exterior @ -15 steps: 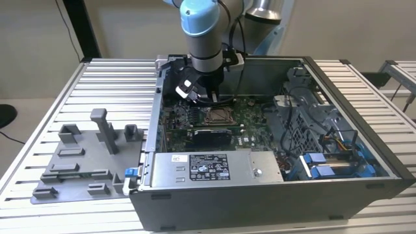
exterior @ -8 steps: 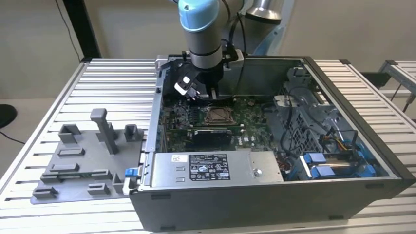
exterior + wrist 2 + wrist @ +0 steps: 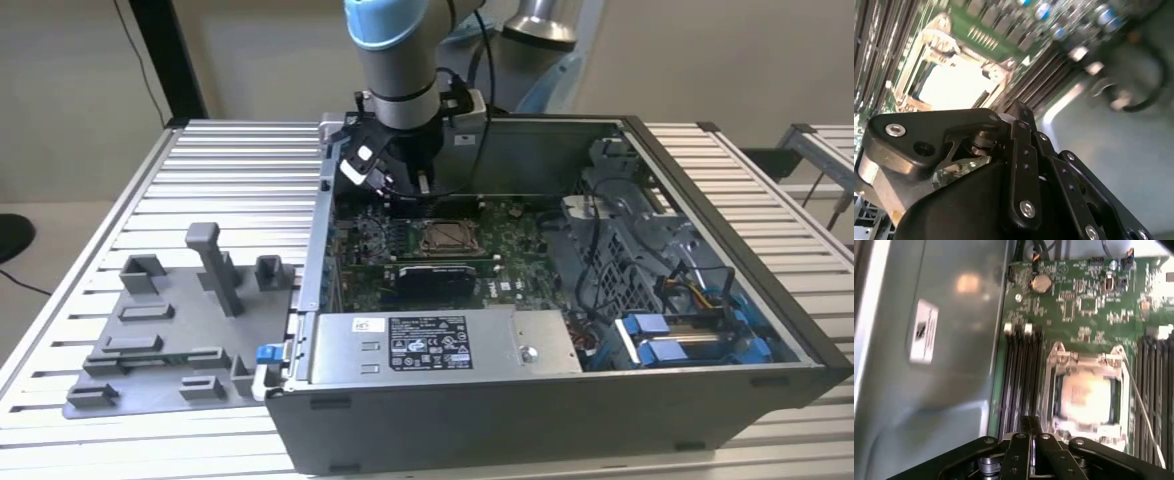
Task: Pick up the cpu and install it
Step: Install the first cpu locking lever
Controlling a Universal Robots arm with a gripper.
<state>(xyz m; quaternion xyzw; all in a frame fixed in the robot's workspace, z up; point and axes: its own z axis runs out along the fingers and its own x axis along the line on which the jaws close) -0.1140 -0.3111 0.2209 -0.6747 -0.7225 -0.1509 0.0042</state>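
The cpu (image 3: 1086, 397) appears as a pale silver-grey square lying flat inside the socket's metal frame on the green motherboard (image 3: 1079, 300). In the second wrist view the cpu (image 3: 954, 82) has the same pale face. My gripper (image 3: 400, 185) hangs inside the open computer case (image 3: 747, 390), just behind and to the exterior view's left of the socket (image 3: 445, 237). In both wrist views the black fingers (image 3: 1024, 440) meet, with nothing visible between them. The gripper (image 3: 1030, 422) is above the board, short of the socket frame and apart from it.
Memory slots (image 3: 1019, 375) run beside the socket. A grey power supply box (image 3: 441, 345) with a white label fills the case's near side, and blue-tabbed drive bays (image 3: 667, 335) stand at the exterior view's right. A grey parts fixture (image 3: 174, 320) sits on the slatted table outside the case.
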